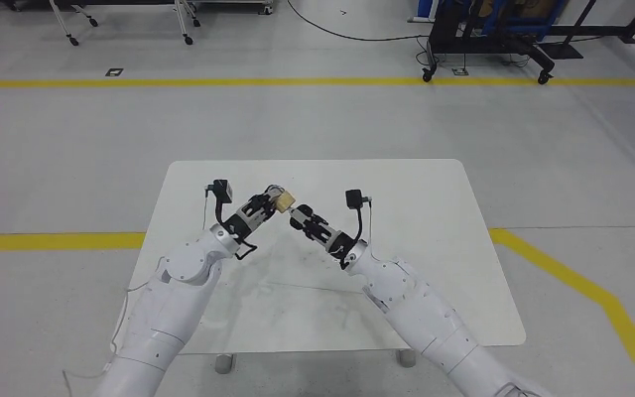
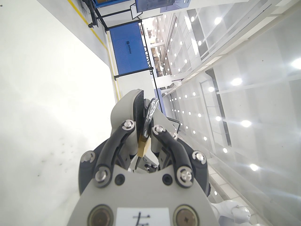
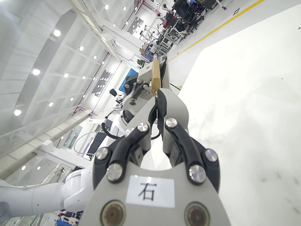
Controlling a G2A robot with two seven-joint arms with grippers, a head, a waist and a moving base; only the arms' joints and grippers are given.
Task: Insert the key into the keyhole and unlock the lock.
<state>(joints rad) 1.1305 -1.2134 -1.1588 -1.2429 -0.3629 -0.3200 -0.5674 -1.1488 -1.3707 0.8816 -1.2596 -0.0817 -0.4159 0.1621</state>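
Observation:
A brass padlock (image 1: 284, 201) is held up above the white table (image 1: 417, 198), and my left gripper (image 1: 266, 206) is shut on it. In the left wrist view the lock body (image 2: 144, 145) sits between the fingers, its silver shackle (image 2: 150, 112) sticking out past them. My right gripper (image 1: 301, 217) meets the lock from the other side. In the right wrist view its black pads (image 3: 161, 102) are pressed together on the key (image 3: 154, 93). Just a small metal bit of the key shows, right at the end face of the padlock (image 3: 156, 76).
Both grippers hover over the middle of the table, towards its far side. A yellow floor line (image 1: 298, 81) runs beyond the table, with wheeled stands (image 1: 486, 50) farther back.

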